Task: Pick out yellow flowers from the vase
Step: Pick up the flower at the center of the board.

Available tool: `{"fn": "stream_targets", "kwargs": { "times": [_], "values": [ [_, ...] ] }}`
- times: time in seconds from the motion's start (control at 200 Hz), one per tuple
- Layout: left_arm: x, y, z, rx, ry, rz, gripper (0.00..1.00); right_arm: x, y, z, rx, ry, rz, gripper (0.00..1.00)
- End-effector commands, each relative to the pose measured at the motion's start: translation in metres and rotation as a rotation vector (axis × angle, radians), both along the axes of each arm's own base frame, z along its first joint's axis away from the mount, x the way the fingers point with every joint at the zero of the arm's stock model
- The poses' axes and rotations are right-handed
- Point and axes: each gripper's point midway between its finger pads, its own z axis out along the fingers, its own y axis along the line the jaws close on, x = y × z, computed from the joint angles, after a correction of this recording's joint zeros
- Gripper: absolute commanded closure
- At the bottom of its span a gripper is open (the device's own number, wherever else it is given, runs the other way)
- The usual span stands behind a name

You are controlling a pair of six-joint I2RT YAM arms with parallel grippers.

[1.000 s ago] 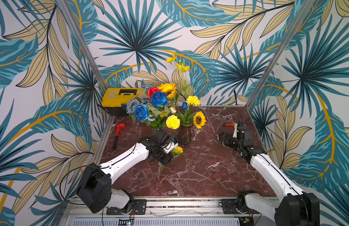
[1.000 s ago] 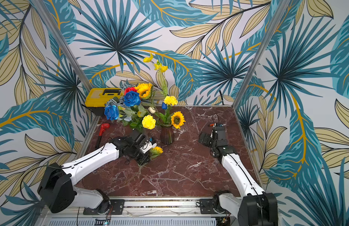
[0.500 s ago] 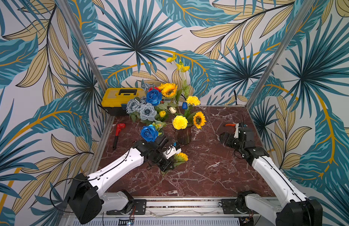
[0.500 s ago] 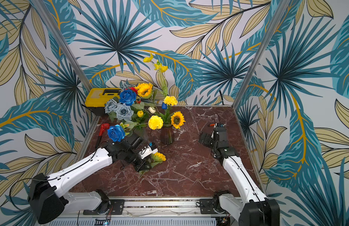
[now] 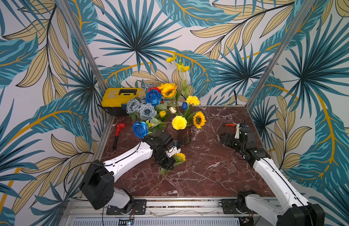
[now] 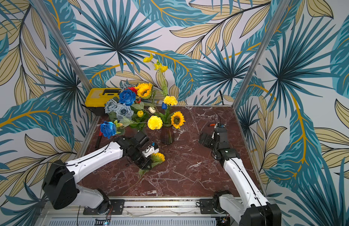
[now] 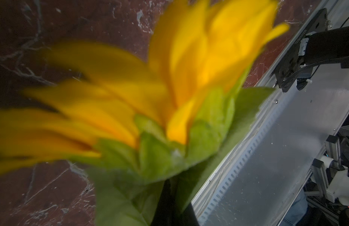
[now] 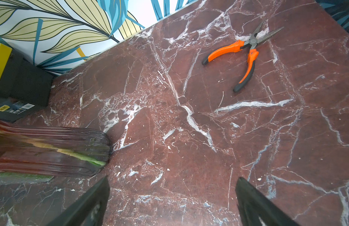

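Left claw (image 5: 168, 164): clamped on the stem of one yellow sunflower (image 5: 179, 156), low over the desk (image 5: 209, 168) at 6 o'clock of the vase (image 5: 184, 136), which holds other yellow flowers (image 5: 179, 122); right claw (image 8: 171, 182): jaws apart, empty, at 3 o'clock.

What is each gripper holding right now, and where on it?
The left gripper holds a sunflower by its stem, close below the head. The right gripper is open and holds nothing.

On the table (image 5: 209, 166), the vase (image 5: 184, 136) stands mid-back, toolbox (image 5: 118, 95) behind-left, wrench (image 5: 118, 135) left, pliers (image 5: 230, 125) right, one sunflower (image 5: 179, 156) just before the vase.
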Motion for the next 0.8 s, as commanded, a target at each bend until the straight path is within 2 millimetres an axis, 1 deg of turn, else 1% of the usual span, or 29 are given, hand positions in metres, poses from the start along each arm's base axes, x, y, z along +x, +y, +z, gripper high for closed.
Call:
{"fn": "stream_targets", "kwargs": {
  "times": [0.0, 0.17, 0.315, 0.421, 0.546, 0.651, 0.741, 0.796],
  "values": [
    [-0.014, -0.002, 0.004, 0.023, 0.087, -0.018, 1.00, -0.007, -0.001, -0.007, -0.009, 0.024, -0.007, 0.01],
    [-0.037, -0.015, 0.014, -0.022, 0.106, -0.110, 1.00, -0.007, -0.001, -0.009, -0.001, 0.023, -0.010, 0.01],
    [-0.060, -0.026, 0.030, -0.089, 0.113, -0.202, 1.00, -0.006, 0.001, -0.011, 0.010, 0.026, -0.009, 0.01],
    [-0.076, -0.032, 0.043, -0.144, 0.111, -0.253, 1.00, -0.006, 0.000, -0.008, 0.009, 0.022, -0.013, 0.01],
    [-0.091, -0.041, 0.066, -0.226, 0.084, -0.323, 1.00, -0.007, -0.001, -0.008, 0.005, 0.016, -0.018, 0.01],
    [-0.100, -0.054, 0.093, -0.312, 0.044, -0.395, 1.00, -0.006, 0.000, -0.008, 0.011, 0.018, -0.020, 0.01],
    [-0.100, -0.067, 0.120, -0.379, -0.048, -0.464, 1.00, -0.006, 0.000, -0.008, 0.010, 0.015, -0.021, 0.01],
    [-0.097, -0.077, 0.139, -0.426, -0.105, -0.495, 1.00, -0.006, 0.000, -0.006, 0.007, 0.011, -0.021, 0.01]
  ]
}}
